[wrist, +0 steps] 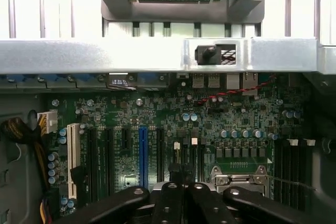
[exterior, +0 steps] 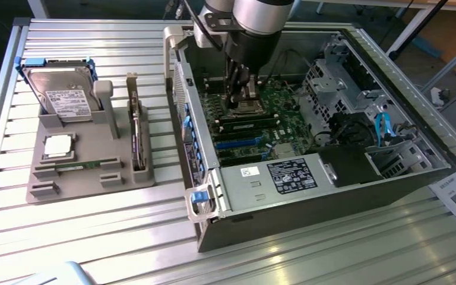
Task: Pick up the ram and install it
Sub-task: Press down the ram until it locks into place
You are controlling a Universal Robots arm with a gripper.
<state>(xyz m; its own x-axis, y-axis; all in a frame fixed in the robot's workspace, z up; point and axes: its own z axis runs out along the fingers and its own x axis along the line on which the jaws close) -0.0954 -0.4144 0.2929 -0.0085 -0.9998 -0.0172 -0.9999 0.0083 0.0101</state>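
The ram [exterior: 79,165] is a thin green stick lying in a slot at the front of the grey holder [exterior: 117,178], on the exterior view's left. My gripper [exterior: 240,105] hangs inside the open computer case [exterior: 323,184], far from the ram, just above the motherboard [exterior: 279,122] beside the processor socket [exterior: 252,107]. In the wrist view the gripper [wrist: 184,188] is shut, its black fingers [wrist: 168,198] pressed together over the dark memory slots [wrist: 185,156]. I see nothing between the fingers.
The holder also carries a hard drive [exterior: 62,95], a square silvery chip [exterior: 59,146] and a tall dark card [exterior: 136,133]. The case's metal rim [wrist: 157,55] stands between gripper and holder. A power supply [exterior: 291,175] and drive cage [exterior: 335,80] crowd the case.
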